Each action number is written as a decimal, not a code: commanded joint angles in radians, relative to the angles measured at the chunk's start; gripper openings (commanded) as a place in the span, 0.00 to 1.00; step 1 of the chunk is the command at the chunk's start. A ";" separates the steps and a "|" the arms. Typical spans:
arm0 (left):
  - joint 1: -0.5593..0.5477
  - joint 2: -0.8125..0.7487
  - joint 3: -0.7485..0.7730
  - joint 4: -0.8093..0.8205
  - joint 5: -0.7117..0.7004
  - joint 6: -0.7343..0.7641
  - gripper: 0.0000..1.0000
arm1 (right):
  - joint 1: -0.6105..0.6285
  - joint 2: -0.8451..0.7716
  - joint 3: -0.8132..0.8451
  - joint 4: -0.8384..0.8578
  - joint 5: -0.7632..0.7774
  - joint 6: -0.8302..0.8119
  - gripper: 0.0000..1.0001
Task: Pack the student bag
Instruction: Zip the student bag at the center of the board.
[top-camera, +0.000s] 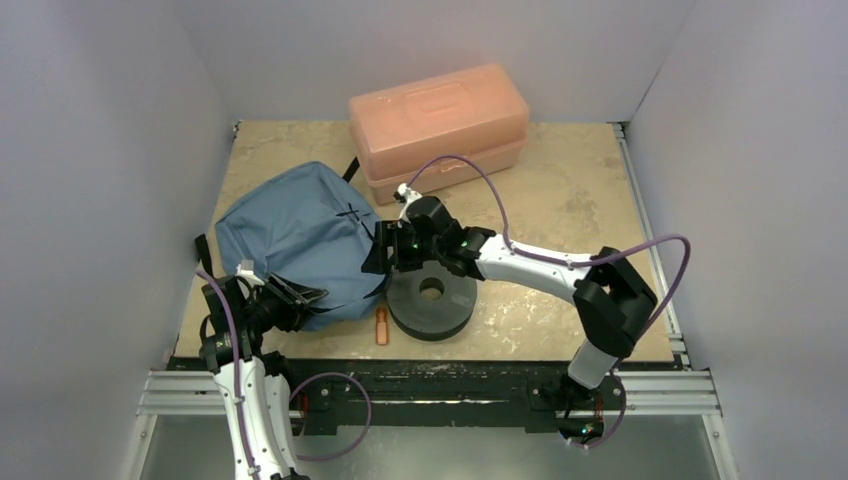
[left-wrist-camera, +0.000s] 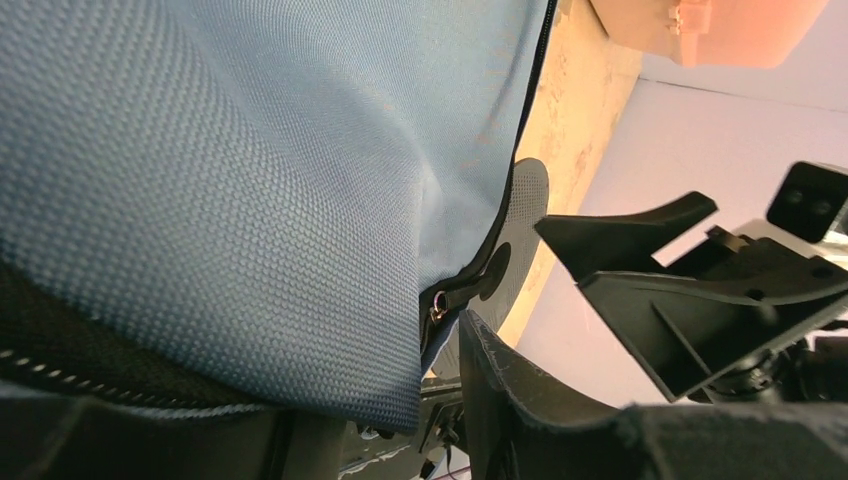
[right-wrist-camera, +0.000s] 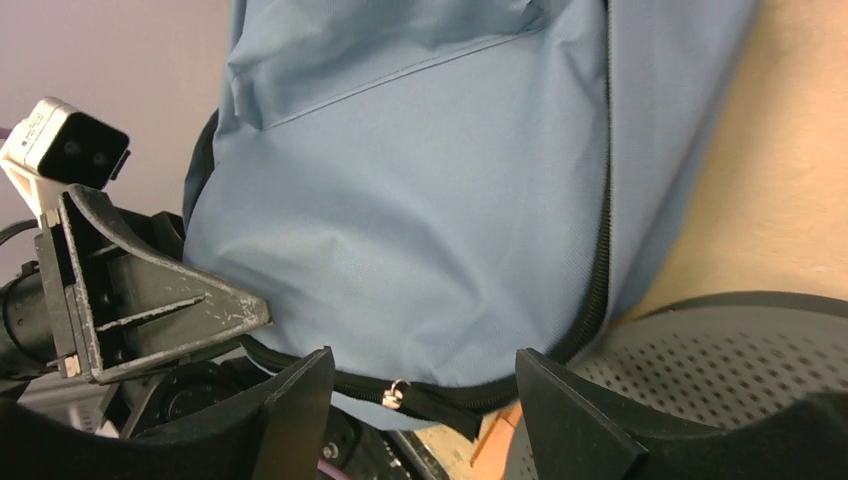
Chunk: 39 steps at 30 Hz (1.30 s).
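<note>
Soft, even light from above; 3 views, uneven in sharpness.
The top view is bright and flat: the walls (top-camera: 100, 150) grade from white to grey, the table (top-camera: 570, 190) looks matte, and the student bag (top-camera: 300, 235) and black disc (top-camera: 432, 300) cast only faint shadows. The salmon box (top-camera: 440, 115) looks slightly washed out. Left wrist: bag weave crisp, the fingers (left-wrist-camera: 560, 420) of the left gripper (left-wrist-camera: 375, 400) near-black with little detail. Right wrist: slightly softer, the right gripper (right-wrist-camera: 425, 360) fingers (right-wrist-camera: 570, 420) equally dark.
</note>
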 joint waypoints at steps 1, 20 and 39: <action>0.007 -0.001 0.010 0.077 0.035 -0.011 0.40 | 0.004 -0.046 0.058 -0.214 0.126 -0.037 0.70; 0.006 -0.012 0.002 0.066 0.065 0.000 0.34 | 0.010 0.062 -0.047 0.163 0.018 0.218 0.00; 0.007 -0.047 -0.015 0.086 0.066 -0.014 0.07 | -0.026 -0.007 -0.078 0.108 -0.091 -0.265 0.55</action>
